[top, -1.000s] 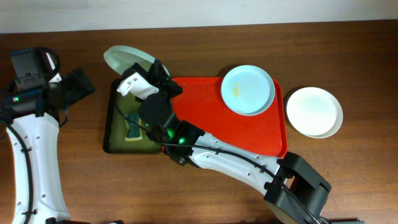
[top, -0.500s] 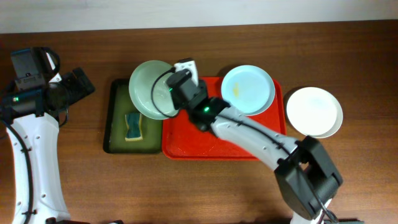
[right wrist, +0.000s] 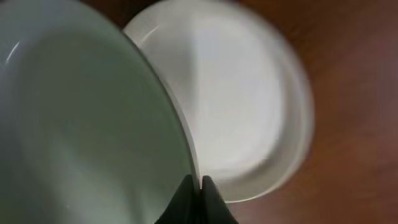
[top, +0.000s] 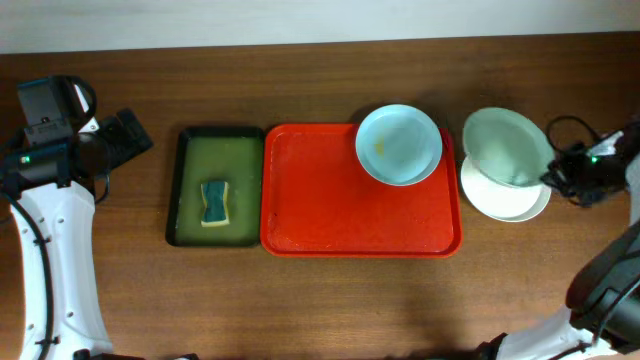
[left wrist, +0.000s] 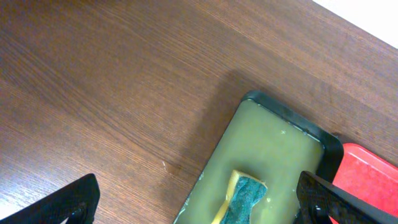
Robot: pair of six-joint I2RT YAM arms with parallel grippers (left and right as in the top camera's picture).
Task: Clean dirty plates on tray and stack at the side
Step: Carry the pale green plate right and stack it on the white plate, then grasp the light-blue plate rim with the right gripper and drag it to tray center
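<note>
The red tray (top: 340, 215) lies mid-table. A pale blue plate (top: 398, 143) with a small yellow smear sits on its far right corner. A white plate (top: 510, 195) rests on the table right of the tray. My right gripper (top: 548, 176) is shut on the rim of a mint plate (top: 505, 147) and holds it tilted just above the white plate. In the right wrist view the fingers (right wrist: 194, 185) pinch the mint plate's (right wrist: 87, 124) rim, with the white plate (right wrist: 242, 106) beneath. My left gripper (left wrist: 199, 202) is open and empty, over bare table left of the green tray.
A dark green tray (top: 215, 190) with a blue-and-yellow sponge (top: 214, 203) lies left of the red tray; it also shows in the left wrist view (left wrist: 273, 155). The left arm (top: 50, 200) stands at the table's left side.
My right arm has swung the mint plate from above the green tray, across the red tray, to over the white plate at the right. The left arm has not moved.
</note>
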